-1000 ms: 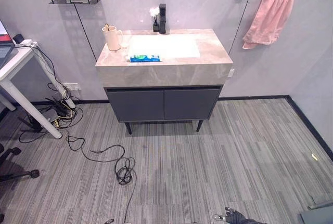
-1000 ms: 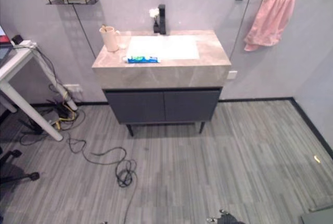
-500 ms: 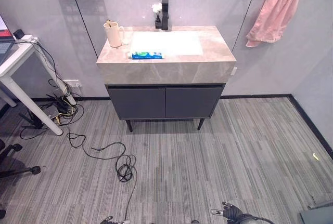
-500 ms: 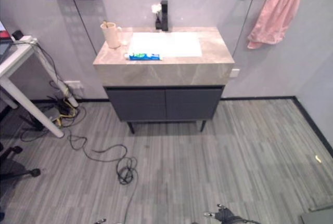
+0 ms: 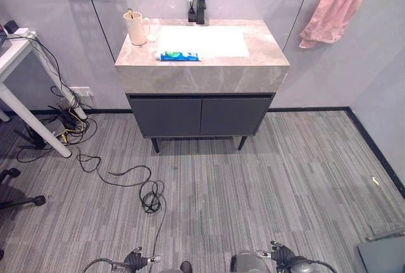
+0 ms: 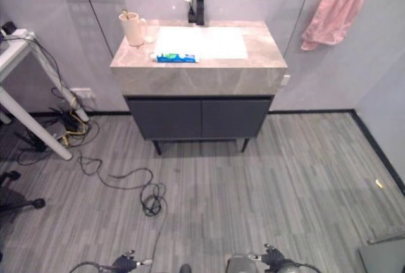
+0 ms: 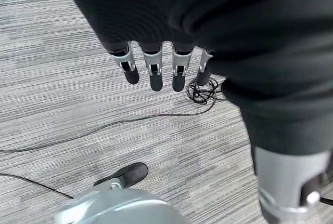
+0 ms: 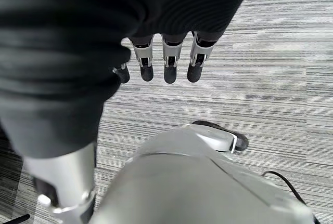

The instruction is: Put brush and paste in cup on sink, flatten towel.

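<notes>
A cream cup (image 5: 136,28) stands at the back left of the stone sink counter (image 5: 202,73), and a brush handle pokes out of it. A blue and green paste tube (image 5: 179,56) lies flat on the counter in front of the white basin. A pink towel (image 5: 333,8) hangs bunched on a dark wall bar to the right of the sink. My left hand (image 5: 134,261) and right hand (image 5: 283,257) hang low at the bottom edge, far from the sink. In the wrist views the left hand's fingers (image 7: 156,73) and the right hand's fingers (image 8: 170,63) are straight over the floor, holding nothing.
A black faucet (image 5: 200,12) stands behind the basin. A white desk (image 5: 25,89) with a tangle of cables (image 5: 69,124) stands to the left, and a coiled black cable (image 5: 150,200) lies on the striped floor. A grey object (image 5: 383,254) sits at the lower right.
The camera has moved, so the whole scene has shifted and the sink sits higher in view. Both hands now show at the bottom edge. Cup, paste and towel have stayed in place.
</notes>
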Available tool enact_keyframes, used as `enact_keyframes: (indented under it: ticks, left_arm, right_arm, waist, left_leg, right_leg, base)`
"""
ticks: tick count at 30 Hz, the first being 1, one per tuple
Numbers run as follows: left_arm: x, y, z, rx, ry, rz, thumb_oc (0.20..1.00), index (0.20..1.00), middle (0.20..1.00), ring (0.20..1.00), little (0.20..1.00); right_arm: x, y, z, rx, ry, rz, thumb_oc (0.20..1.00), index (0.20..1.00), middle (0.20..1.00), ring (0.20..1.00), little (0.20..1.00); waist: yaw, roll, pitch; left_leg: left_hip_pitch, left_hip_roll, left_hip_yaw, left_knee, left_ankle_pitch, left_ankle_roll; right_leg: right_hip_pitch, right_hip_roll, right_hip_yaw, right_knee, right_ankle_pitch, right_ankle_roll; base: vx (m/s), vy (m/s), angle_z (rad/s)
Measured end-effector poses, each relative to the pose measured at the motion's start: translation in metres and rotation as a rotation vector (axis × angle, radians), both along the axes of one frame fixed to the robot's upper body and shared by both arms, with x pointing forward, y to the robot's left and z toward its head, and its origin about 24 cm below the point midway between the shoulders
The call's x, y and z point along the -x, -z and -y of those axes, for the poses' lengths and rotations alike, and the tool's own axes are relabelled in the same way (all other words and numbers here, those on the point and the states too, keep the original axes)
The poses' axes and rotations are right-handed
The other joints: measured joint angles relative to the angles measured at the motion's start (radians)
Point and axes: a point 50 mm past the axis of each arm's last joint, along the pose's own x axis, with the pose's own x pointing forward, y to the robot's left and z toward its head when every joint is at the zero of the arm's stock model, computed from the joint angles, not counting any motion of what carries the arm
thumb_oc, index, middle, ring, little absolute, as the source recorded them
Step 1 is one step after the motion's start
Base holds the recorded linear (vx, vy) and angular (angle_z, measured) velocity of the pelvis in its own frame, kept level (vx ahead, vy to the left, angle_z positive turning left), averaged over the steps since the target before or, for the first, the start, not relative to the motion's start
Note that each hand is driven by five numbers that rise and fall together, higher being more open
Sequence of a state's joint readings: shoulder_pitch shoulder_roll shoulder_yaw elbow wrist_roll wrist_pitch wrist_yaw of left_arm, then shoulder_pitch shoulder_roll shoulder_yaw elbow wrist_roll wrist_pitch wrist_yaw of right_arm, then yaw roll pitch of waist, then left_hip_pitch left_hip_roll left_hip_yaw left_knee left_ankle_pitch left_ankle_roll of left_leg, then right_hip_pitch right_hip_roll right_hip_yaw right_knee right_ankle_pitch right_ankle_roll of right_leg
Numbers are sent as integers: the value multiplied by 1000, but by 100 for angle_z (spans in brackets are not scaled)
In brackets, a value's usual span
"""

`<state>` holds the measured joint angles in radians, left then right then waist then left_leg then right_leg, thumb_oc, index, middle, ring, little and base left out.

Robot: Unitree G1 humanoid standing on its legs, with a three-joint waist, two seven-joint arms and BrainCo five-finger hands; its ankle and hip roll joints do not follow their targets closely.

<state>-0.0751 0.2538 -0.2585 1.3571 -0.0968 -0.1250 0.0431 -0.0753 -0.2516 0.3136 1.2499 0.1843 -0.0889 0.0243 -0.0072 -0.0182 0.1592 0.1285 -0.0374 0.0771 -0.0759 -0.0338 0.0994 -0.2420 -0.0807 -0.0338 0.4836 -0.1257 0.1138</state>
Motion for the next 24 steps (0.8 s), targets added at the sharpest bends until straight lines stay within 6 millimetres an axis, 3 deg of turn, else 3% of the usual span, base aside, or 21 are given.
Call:
enact_keyframes:
  ticks: [3, 6, 7, 8, 9, 10, 12, 13, 15, 21, 24]
  left_arm:
    - [-4, -2, -4, -17, 0, 14, 1000, 1000, 1000, 1000, 1000]
    - [-6, -3, -5, -23, 0, 19, 1000, 1000, 1000, 1000, 1000]
    - [-4, -2, -5, -24, -3, 14, 1000, 1000, 1000, 1000, 1000]
    - [-2, -2, -7, -27, -4, 9, 1000, 1000, 1000, 1000, 1000]
    - [1, -1, -7, -28, -6, 2, 1000, 1000, 1000, 1000, 1000]
    - [2, 0, -1, -15, -4, 1, 1000, 1000, 1000, 1000, 1000]
    - [1, 1, 3, -3, -5, 3, 1000, 1000, 1000, 1000, 1000]
    - [-3, 0, 4, -2, -3, 13, 1000, 1000, 1000, 1000, 1000]
    - [-8, -1, 7, 5, 2, 25, 1000, 1000, 1000, 1000, 1000]
    - [-19, -3, 10, 11, 11, 51, 1000, 1000, 1000, 1000, 1000]
    - [-20, -3, 9, 7, 9, 48, 1000, 1000, 1000, 1000, 1000]
  right_arm:
    - [3, 0, 2, 2, 15, -2, 1000, 1000, 1000, 1000, 1000]
    - [3, 0, 2, -1, 25, 0, 1000, 1000, 1000, 1000, 1000]
    - [4, 0, 3, 0, 31, -3, 1000, 1000, 1000, 1000, 1000]
    - [6, 1, 3, -1, 33, -9, 1000, 1000, 1000, 1000, 1000]
    - [11, 3, 4, 2, 39, -24, 1000, 1000, 1000, 1000, 1000]
    - [15, 3, 8, 18, 47, -35, 1000, 1000, 1000, 1000, 1000]
    - [13, 1, 14, 35, 46, -28, 1000, 1000, 1000, 1000, 1000]
    - [13, 0, 17, 41, 47, -27, 1000, 1000, 1000, 1000, 1000]
    - [8, -2, 20, 56, 40, -14, 1000, 1000, 1000, 1000, 1000]
    - [6, -3, 22, 86, -24, -22, 1000, 1000, 1000, 1000, 1000]
    - [8, -3, 24, 106, -71, -40, 1000, 1000, 1000, 1000, 1000]
  waist:
    - [-11, -15, 1]
    - [-16, -27, -3]
    - [-15, -40, -6]
    - [-12, -52, -11]
    - [-15, -61, -15]
    - [-12, -38, -17]
    - [-11, -11, -28]
    - [-11, -2, -31]
    - [-13, 9, -35]
    - [-32, 16, -50]
    - [-37, 19, -57]
  left_leg:
    - [7, -5, -3, -9, -4, -1]
    - [16, -8, -15, -13, -24, -13]
    - [33, -8, -16, -12, -44, -30]
    - [45, -13, -21, -12, -54, -43]
    - [63, -16, -28, -13, -76, -56]
    - [77, 1, -32, 5, -96, -77]
    - [80, 40, -37, 16, -121, -100]
    - [82, 58, -39, 26, -129, -113]
    - [87, 89, -42, 47, -137, -125]
    - [79, 135, -95, 93, -132, -144]
    - [57, 153, -101, 152, -124, -196]
  right_leg:
    - [-9, -13, -88, -198, 59, 5]
    - [-44, -21, -54, -345, 162, 28]
    - [-38, -28, -60, -425, 214, 32]
    - [-26, -35, -62, -455, 217, 34]
    - [-16, -43, -66, -464, 260, 24]
    - [2, -31, -95, -454, 276, 20]
    - [3, -2, -123, -438, 282, 8]
    - [8, 16, -121, -428, 290, -43]
    - [33, 44, -131, -434, 271, -71]
    - [69, 70, -175, -433, 234, -111]
    - [94, 81, -199, -441, 204, -110]
  base:
    - [101, -26, 10]
    - [177, -34, 13]
    - [171, -43, 11]
    - [112, -25, 11]
    - [128, -33, 16]
    - [183, -44, 11]
    - [248, -56, 8]
    - [255, -59, 7]
    - [272, -83, 10]
    - [252, -129, 21]
    - [213, -154, 20]
